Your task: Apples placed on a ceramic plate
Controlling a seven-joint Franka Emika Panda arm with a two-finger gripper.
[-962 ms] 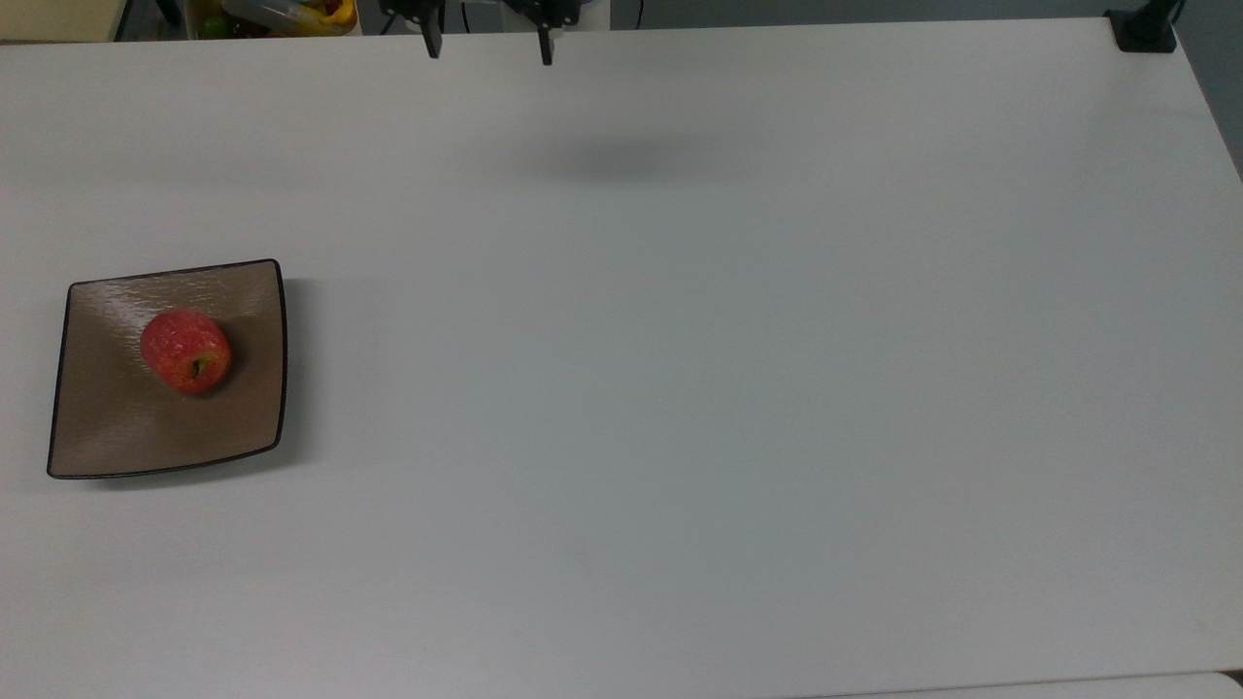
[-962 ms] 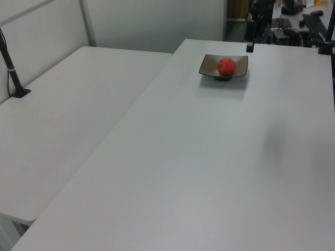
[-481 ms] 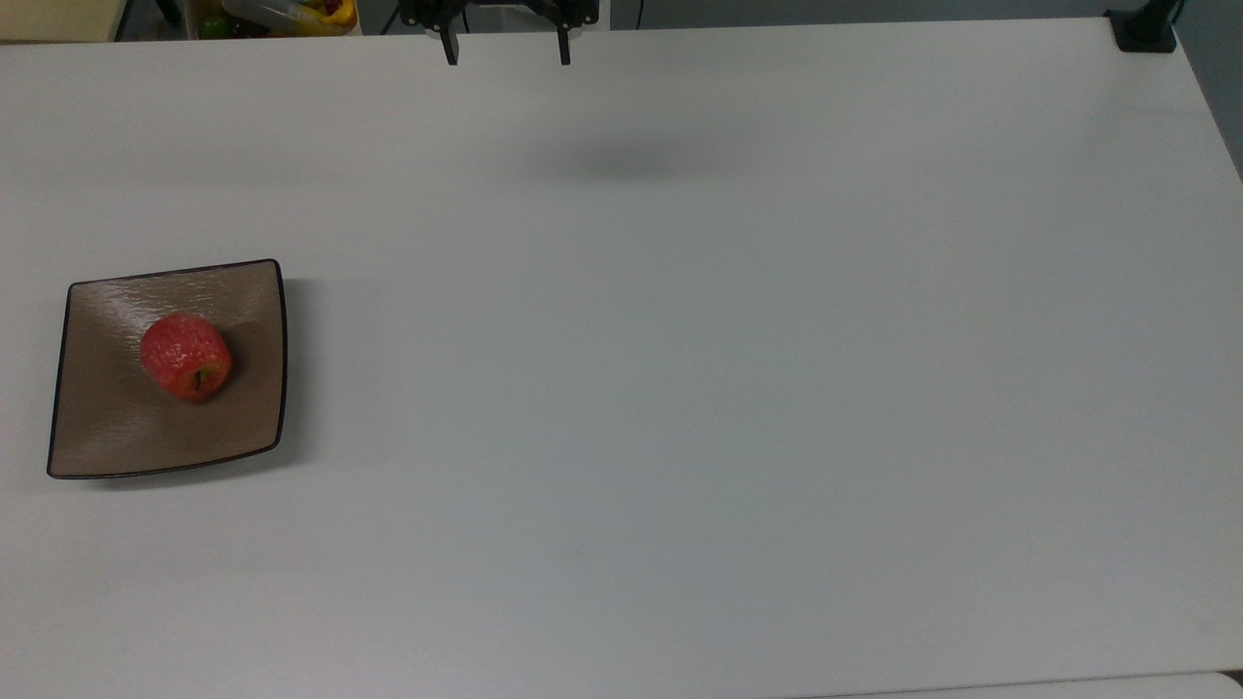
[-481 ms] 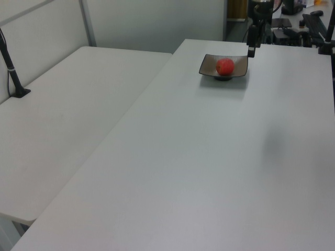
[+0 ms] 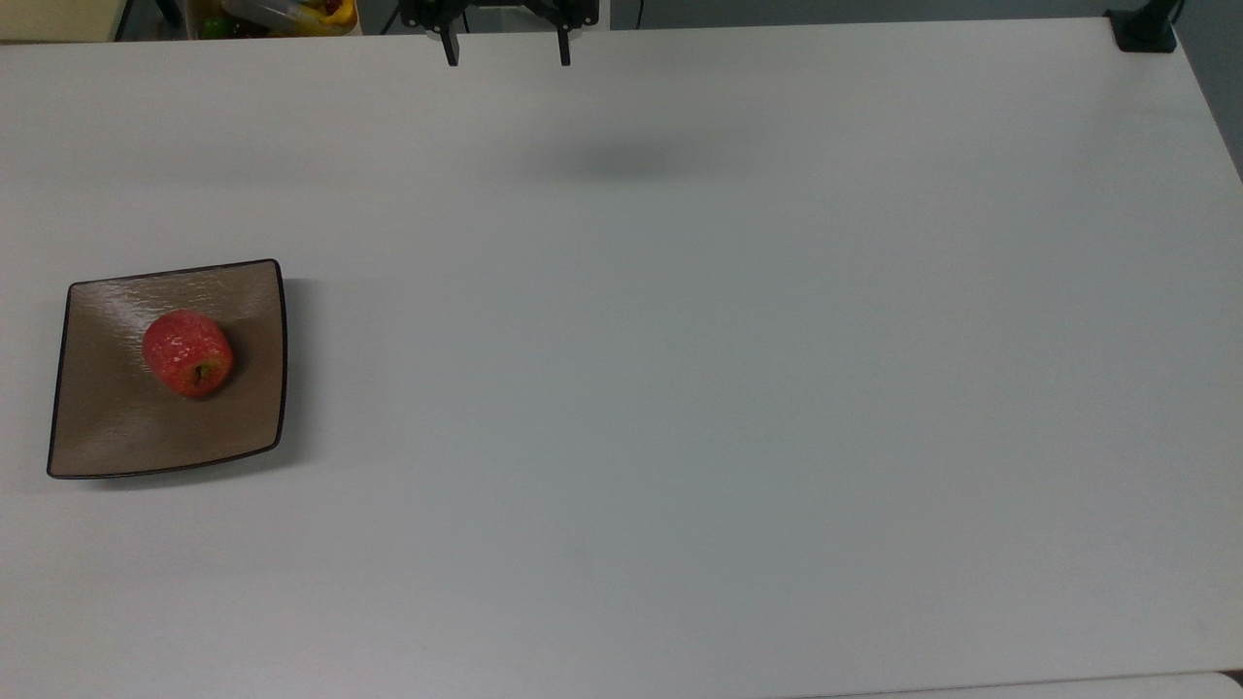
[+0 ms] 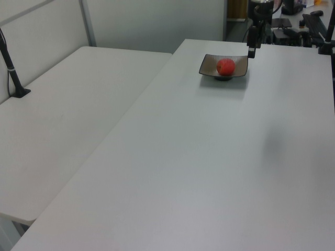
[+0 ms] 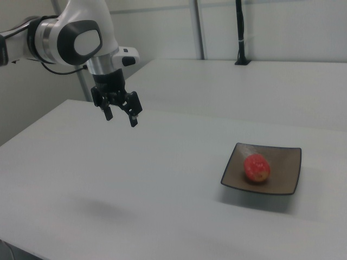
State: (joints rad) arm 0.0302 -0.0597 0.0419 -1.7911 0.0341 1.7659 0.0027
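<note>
Top view shows the apple (image 5: 188, 353) sitting on the ceramic plate (image 5: 117, 437), near the plate's middle. The plate is brown and square with a dark rim. It lies flat on the white table (image 5: 699, 388), over at 9 o'clock. The gripper (image 5: 506, 50) is far away from it, up at 12 o'clock by the table's edge. Its two fingers are spread wide apart and hold nothing. The right view shows the gripper (image 7: 121, 116) hanging in the air above the table, pointing down, with the plate (image 7: 282, 176) well apart at 4 o'clock from it.
</note>
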